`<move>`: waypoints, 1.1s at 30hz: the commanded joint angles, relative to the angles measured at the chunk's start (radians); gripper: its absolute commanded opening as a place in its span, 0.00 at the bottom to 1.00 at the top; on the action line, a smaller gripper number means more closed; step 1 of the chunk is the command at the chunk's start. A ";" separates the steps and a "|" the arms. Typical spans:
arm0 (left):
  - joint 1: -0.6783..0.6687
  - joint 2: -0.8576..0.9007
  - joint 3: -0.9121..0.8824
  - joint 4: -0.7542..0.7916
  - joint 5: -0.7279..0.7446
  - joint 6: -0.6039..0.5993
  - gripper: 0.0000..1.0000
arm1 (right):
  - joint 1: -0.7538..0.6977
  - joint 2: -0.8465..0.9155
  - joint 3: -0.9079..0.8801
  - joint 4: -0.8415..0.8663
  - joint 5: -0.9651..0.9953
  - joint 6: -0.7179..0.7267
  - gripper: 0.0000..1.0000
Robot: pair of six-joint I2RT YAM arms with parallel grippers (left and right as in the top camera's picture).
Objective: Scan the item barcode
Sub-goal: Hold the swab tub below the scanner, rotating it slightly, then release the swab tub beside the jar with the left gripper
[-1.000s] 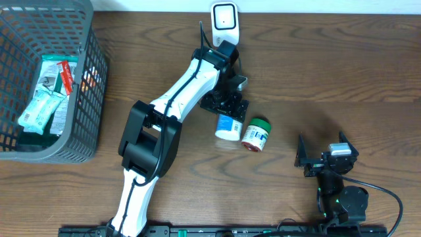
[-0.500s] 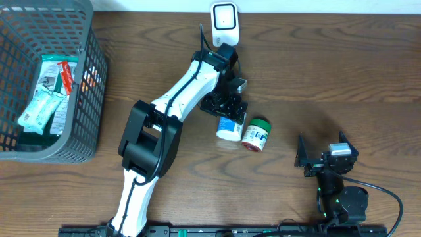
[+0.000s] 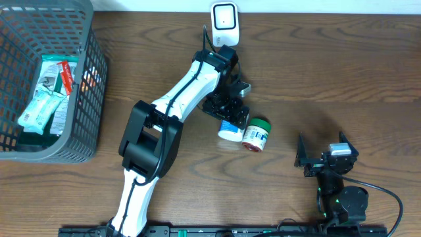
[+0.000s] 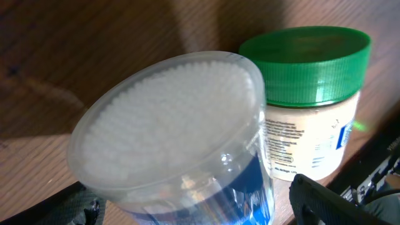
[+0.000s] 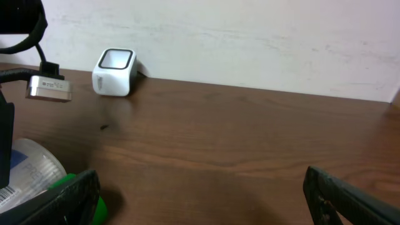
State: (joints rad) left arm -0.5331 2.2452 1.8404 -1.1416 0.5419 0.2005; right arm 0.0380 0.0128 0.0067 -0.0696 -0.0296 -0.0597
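A clear tub of cotton swabs with a blue label lies on the table, touching a green-lidded jar to its right. My left gripper reaches down over the tub, open, with a finger on each side. In the left wrist view the tub fills the space between the fingers of the left gripper, a narrow gap shows at the right finger, and the jar stands just behind. The white scanner sits at the far edge. My right gripper rests open near the front right, holding nothing.
A grey basket with several packets stands at the far left. From the right wrist view the scanner stands against the white wall, and the jar's green lid peeks in beside the left finger of the right gripper.
My left gripper has shifted a little toward the front, and the swab tub slightly to the right. The right arm has not moved.
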 commanded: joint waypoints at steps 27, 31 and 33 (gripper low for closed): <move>0.158 -0.290 0.159 0.064 -0.285 -0.130 0.98 | 0.015 -0.002 -0.001 -0.003 0.002 -0.008 0.99; 0.183 -0.424 0.159 0.082 -0.424 -0.175 0.96 | 0.015 -0.002 -0.001 -0.003 0.002 -0.008 0.99; 0.207 -0.492 0.163 0.086 -0.478 -0.177 0.96 | 0.015 -0.002 -0.001 -0.003 0.002 -0.008 0.99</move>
State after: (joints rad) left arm -0.3626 1.8420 1.9781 -1.0569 0.2115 0.0692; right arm 0.0380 0.0128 0.0067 -0.0696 -0.0296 -0.0597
